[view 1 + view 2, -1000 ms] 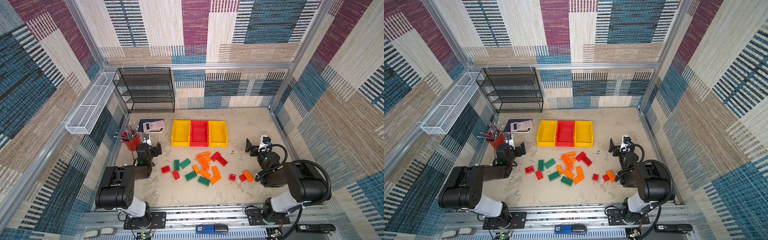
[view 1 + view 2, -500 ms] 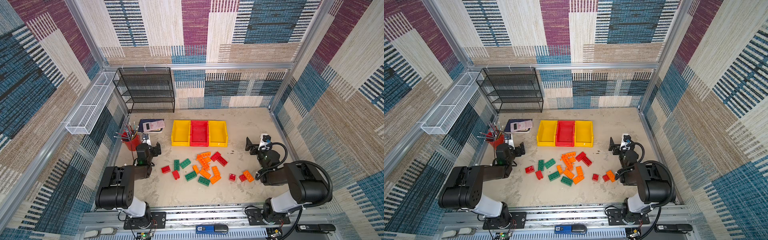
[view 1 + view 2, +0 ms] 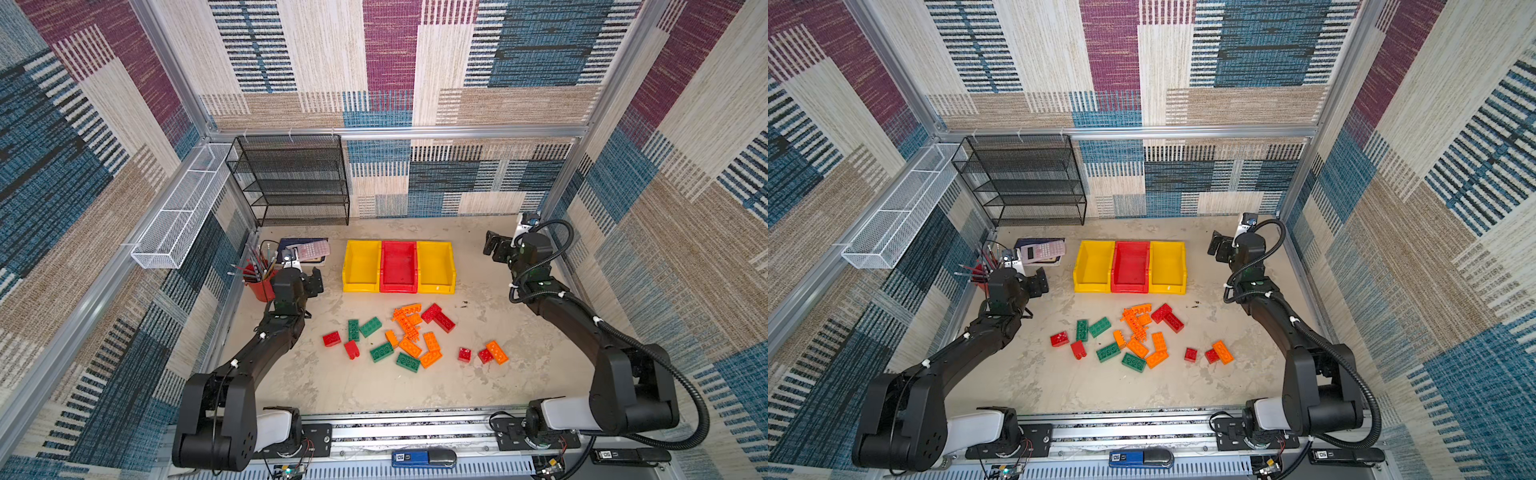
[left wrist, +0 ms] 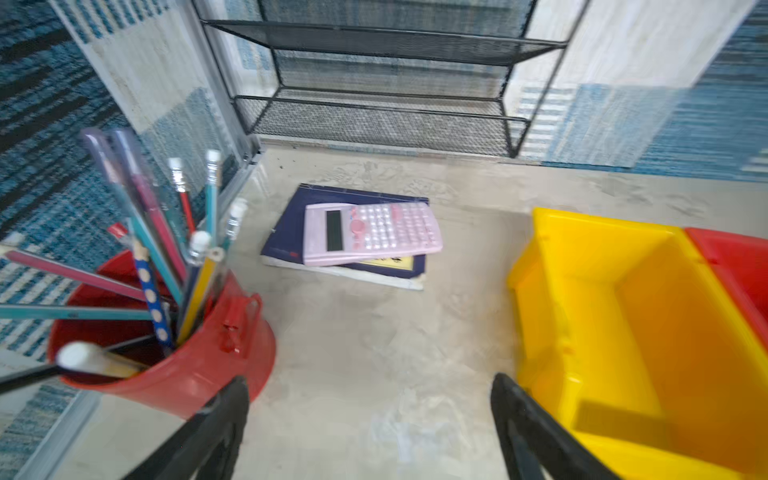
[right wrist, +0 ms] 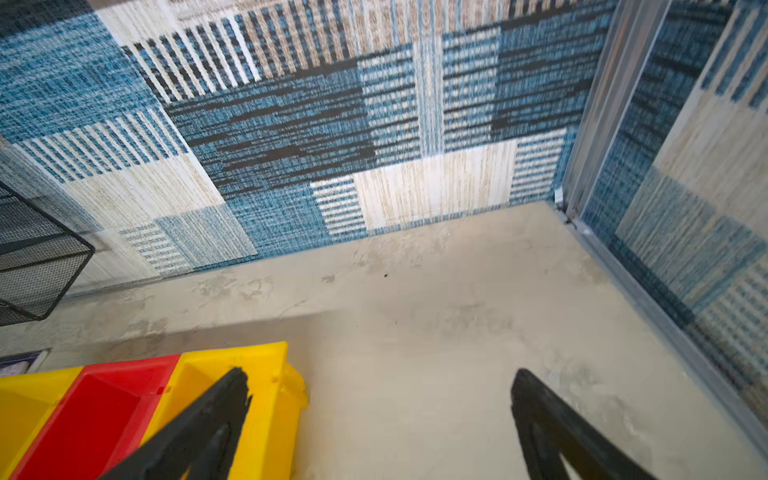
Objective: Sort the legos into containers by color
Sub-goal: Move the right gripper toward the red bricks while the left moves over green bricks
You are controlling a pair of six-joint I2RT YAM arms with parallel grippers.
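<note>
Here, my left pincer (image 4: pixel 368 384) stands with its jaws wide apart and nothing between them, held over bare surface (image 3: pixel 374 386) near the left edge, between the red pencil cup (image 4: pixel 187 365) and the left yellow container (image 4: pixel 602 226). My right pincer (image 5: pixel 380 374) is likewise spread and holds nothing. It is up toward the back right corner, near the right yellow container (image 5: pixel 274 399). The three containers sit touching in a row toward the back edge, with the red container (image 3: pixel 398 287) in the middle. The legos (image 3: pixel 409 334) all lie on the surface in front of that row, red, orange and green mixed, with two small red ones and an orange brick (image 3: pixel 496 352) set apart toward the right edge. A pink calculator (image 4: pixel 370 232) rests on a dark notebook (image 4: pixel 282 237) behind the cup.
</note>
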